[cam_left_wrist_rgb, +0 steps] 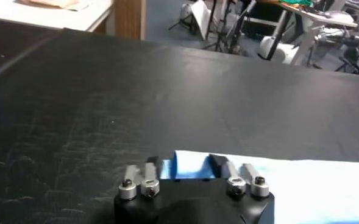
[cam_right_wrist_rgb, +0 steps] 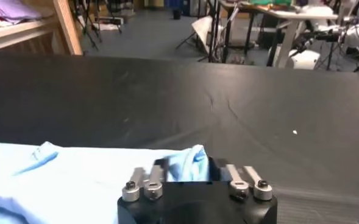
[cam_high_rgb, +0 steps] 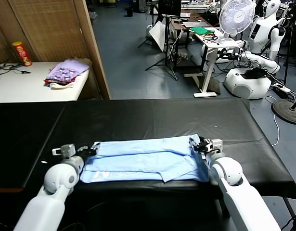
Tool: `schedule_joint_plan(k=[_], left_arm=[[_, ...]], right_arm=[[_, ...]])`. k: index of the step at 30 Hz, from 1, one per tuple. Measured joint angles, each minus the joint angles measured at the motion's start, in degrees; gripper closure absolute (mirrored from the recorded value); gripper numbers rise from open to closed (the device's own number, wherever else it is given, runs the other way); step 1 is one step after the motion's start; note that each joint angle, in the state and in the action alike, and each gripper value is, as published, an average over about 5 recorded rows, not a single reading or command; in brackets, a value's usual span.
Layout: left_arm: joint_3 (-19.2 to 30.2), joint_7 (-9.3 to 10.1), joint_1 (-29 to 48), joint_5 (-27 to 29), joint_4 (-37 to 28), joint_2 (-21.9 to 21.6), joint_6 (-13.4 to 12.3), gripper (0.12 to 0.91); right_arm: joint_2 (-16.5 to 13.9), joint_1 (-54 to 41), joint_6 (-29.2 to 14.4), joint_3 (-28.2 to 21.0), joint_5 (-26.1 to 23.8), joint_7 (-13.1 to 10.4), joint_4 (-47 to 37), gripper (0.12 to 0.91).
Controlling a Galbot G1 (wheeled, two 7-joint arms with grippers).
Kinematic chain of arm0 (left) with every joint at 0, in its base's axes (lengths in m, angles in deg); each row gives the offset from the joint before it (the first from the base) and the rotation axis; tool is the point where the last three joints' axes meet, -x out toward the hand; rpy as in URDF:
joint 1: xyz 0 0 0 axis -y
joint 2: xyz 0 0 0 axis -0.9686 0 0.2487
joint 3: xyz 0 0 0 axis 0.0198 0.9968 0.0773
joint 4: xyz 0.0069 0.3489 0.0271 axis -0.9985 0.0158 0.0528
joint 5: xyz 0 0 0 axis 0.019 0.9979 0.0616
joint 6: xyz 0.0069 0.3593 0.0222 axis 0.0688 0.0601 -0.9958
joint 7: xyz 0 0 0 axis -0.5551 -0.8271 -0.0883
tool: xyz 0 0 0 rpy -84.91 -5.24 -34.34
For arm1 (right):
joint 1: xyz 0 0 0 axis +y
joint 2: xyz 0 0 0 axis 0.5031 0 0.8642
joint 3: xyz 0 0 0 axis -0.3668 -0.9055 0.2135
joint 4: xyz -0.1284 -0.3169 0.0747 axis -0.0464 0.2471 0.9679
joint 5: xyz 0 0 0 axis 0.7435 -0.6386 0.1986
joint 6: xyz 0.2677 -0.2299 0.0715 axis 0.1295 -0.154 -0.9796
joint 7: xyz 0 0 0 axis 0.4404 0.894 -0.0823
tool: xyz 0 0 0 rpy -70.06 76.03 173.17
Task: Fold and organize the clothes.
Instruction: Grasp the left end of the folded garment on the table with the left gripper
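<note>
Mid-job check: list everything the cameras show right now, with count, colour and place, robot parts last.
T-shirt: one, pale blue, folded flat near the front edge of the black table, faint white print at its near left.
Table: one, black top, directly ahead.
Side table: one, white, far left.
Purple cloth heap: one, on the side table.
Can: one, red and yellow, upright on the side table.
Fan: one, white, far right.
Other robot: one, white, far right on the floor.
Left claw: closing on the T-shirt's left far corner.
Right claw: closing on the T-shirt's right far corner.
</note>
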Motion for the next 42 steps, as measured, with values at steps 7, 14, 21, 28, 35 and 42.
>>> schedule_joint_plan(k=[7, 14, 21, 28, 35, 42], left_arm=[[1.0, -1.98, 0.9, 8.9, -1.7, 1.7, -4.8, 0.902], [1.4, -1.91, 2.0, 10.3, -2.6, 2.0, -5.8, 0.774], [0.4, -1.47, 0.9, 8.4, -0.9, 0.9, -5.6, 0.390], [-2.7, 1.26, -2.1, 1.8, 2.8, 0.2, -3.9, 0.235], [-7.7, 1.06, -8.0, -1.2, 7.9, 1.9, -3.7, 0.232], [-10.7, -2.79, -13.4, 1.4, 9.1, 4.5, -7.0, 0.232]], right_arm=[[1.7, -0.6, -2.1, -0.5, -1.9, 0.6, -1.2, 0.878], [0.3, 0.8, -1.6, 0.4, -1.2, 4.5, 0.8, 0.760], [-1.8, 3.5, -1.4, 2.2, 0.3, 5.1, 4.9, 0.378], [-2.6, 5.9, -1.3, 3.3, 1.2, 5.2, 8.6, 0.230], [-1.9, 5.4, -1.4, 2.2, 1.6, 5.5, 9.6, 0.227], [-1.9, 5.3, -1.7, 1.4, 1.9, 6.0, 9.5, 0.227]])
